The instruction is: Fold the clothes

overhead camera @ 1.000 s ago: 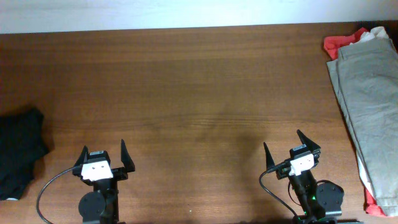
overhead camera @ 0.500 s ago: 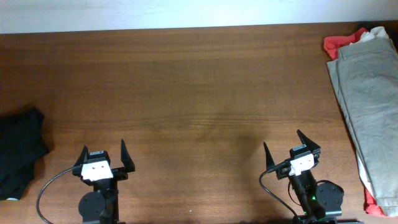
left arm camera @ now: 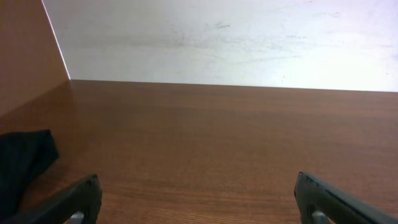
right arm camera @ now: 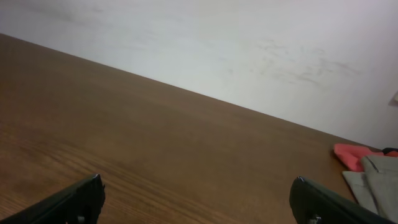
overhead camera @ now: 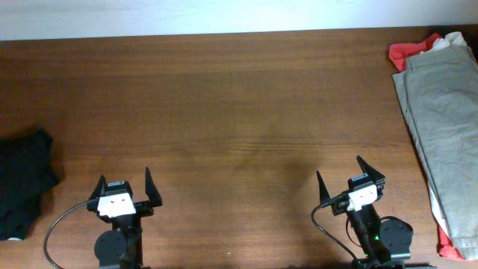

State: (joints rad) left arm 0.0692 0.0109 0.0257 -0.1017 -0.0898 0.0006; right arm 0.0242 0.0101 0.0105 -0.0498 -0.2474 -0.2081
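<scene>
Trousers (overhead camera: 441,112), khaki, lie flat over red garment (overhead camera: 409,52); black garment (overhead camera: 22,179) crumpled; left claw (overhead camera: 124,176) and right claw (overhead camera: 339,166) gape empty.

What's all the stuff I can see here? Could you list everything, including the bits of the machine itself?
table: one, brown wood, fills most of the overhead view
wall: one, white, behind the far edge of the table
black garment: one, black, crumpled at the left edge of the table
beige trousers: one pair, beige, lying flat along the right edge
red garment: one as far as I can tell, red, showing from under the trousers at the far right corner
white cloth: one small piece, white, at the top of the trousers
left end effector: one, black fingers, near edge on the left, open and empty
right end effector: one, black fingers, near edge on the right, open and empty
</scene>
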